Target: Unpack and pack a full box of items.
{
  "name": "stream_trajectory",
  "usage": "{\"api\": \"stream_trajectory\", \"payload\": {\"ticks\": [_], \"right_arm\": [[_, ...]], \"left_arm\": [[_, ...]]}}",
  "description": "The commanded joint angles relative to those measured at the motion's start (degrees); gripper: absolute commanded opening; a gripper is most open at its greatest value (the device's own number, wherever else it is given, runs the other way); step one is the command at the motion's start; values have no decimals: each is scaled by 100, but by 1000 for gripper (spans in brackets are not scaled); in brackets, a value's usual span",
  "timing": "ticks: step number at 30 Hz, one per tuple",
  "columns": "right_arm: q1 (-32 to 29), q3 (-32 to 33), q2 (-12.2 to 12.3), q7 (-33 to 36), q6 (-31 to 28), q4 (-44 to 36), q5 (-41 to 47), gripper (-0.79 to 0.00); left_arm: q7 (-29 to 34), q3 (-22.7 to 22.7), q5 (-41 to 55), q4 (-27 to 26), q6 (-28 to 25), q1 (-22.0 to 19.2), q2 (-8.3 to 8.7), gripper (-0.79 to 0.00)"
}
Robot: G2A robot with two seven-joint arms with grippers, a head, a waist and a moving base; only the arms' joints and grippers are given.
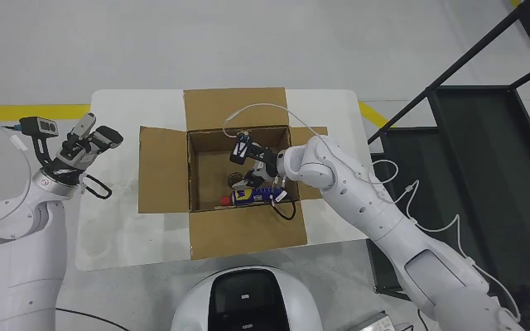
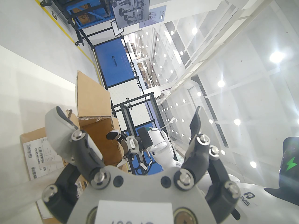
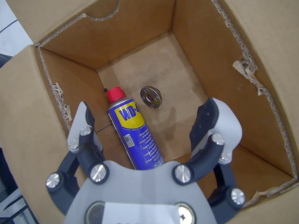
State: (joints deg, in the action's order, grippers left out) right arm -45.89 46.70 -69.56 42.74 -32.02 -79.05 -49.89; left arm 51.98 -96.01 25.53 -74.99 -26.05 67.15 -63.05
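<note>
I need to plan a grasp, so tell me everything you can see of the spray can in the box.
The spray can is a blue cylinder with a yellow label panel and red cap, seemingly metal. It lies on its side on the floor of the cardboard box, near one wall. The right gripper hovers open above it, not touching.

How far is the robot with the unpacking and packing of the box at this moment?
Done: the brown cardboard box stands open. In hand: nothing; the right gripper hangs open inside it over the blue-and-yellow spray can with red cap, and the left gripper is open off to the side. Remaining: the can and a round metal disc lie on the box floor. Unpacking or packing: cannot tell.
</note>
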Motion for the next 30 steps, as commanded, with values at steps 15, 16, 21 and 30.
{"api": "stream_trajectory", "payload": {"ticks": [15, 16, 21, 30], "right_arm": [[0, 0, 0, 0, 0, 0, 0, 0], [0, 0, 0, 0, 0, 0, 0, 0], [-8, -8, -1, -31, -17, -35, -8, 0], [742, -517, -229, -339, -1375, 905, 247, 0]], "left_arm": [[0, 0, 0, 0, 0, 0, 0, 0], [0, 0, 0, 0, 0, 0, 0, 0], [0, 0, 0, 0, 0, 0, 0, 0], [0, 0, 0, 0, 0, 0, 0, 0]]}}
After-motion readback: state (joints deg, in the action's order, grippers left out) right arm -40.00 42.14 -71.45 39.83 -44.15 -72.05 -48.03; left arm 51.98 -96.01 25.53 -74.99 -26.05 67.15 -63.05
